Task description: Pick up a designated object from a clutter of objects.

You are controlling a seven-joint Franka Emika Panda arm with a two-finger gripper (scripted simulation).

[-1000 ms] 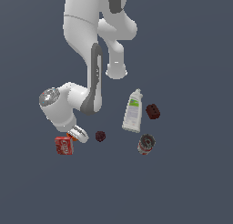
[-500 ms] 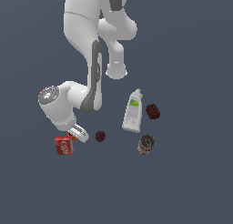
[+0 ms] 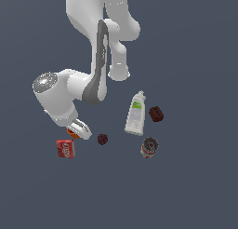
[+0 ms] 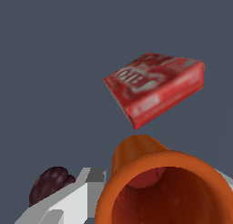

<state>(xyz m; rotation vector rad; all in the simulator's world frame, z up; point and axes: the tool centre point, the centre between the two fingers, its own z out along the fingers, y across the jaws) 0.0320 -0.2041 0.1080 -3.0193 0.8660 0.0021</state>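
Wrist view fills with the cup, its hollow orange mouth turned straight toward the lens and its narrower closed end pointing away toward the red box, so its long axis runs roughly along the camera's line of sight, tilted slightly off it. A pale finger of the gripper shows beside the cup's rim, with the dark maroon lump just beyond it; the other finger is barely visible at the frame edge, so whether the jaws are clamped on the cup or merely straddling it cannot be told. In the exterior view the arm is bent low over the desk, its gripper covering all but an orange sliver of the cup, which sits just beside the box and near the lump. The wrist appears lowered here because the cup is the designated piece. The white bottle, brick and can lie well apart toward that view's right.
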